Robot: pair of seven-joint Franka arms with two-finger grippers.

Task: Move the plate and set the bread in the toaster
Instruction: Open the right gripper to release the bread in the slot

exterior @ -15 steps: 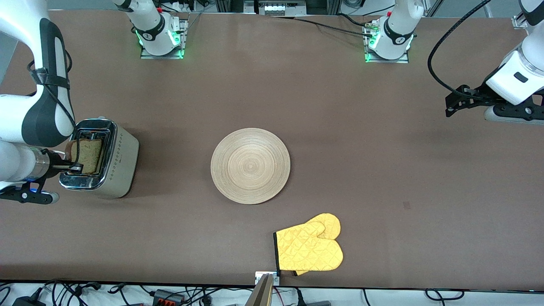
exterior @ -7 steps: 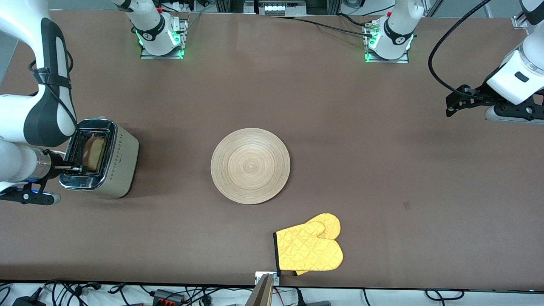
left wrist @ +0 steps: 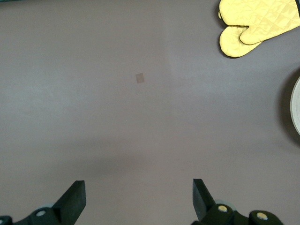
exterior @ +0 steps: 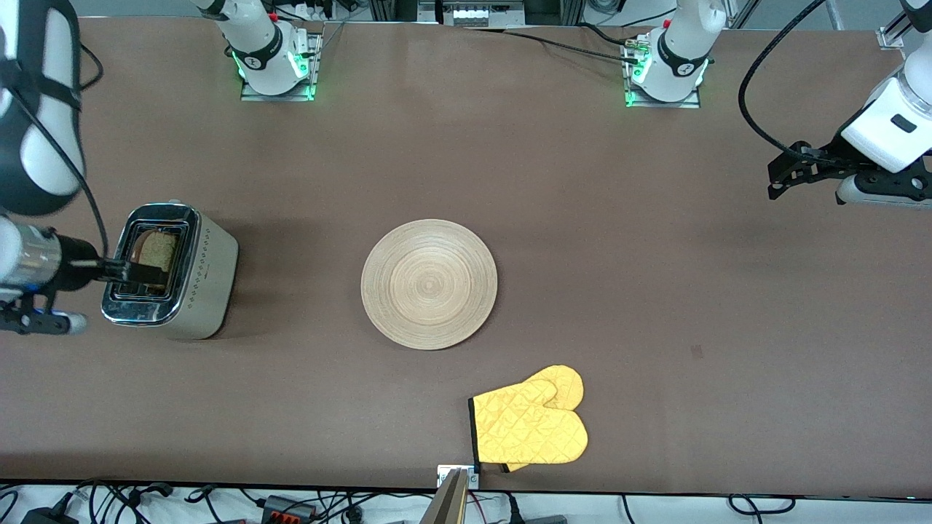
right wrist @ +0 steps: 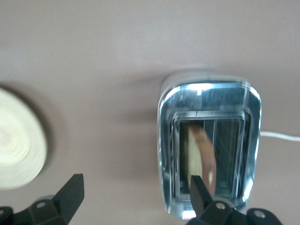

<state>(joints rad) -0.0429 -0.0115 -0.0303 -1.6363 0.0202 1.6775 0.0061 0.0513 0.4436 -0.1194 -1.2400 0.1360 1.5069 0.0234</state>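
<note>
The beige and chrome toaster (exterior: 191, 280) stands at the right arm's end of the table. The slice of brown bread (exterior: 155, 251) sits in one of its slots, its top edge showing, and it also shows in the right wrist view (right wrist: 202, 157). My right gripper (exterior: 138, 271) hangs over the toaster, open and empty (right wrist: 136, 192), apart from the bread. The round light-wood plate (exterior: 429, 284) lies flat at the table's middle, and part of it shows in the right wrist view (right wrist: 18, 145). My left gripper (exterior: 780, 177) waits, open and empty (left wrist: 138, 194), over bare table at the left arm's end.
A yellow quilted oven mitt (exterior: 531, 426) lies near the table's front edge, nearer to the camera than the plate, and it also shows in the left wrist view (left wrist: 258, 23). The toaster's white cord (right wrist: 281, 136) runs out from the toaster.
The bread has gone down from above the toaster into its slot. My right gripper has let go of it and risen. The left arm has drifted slightly.
</note>
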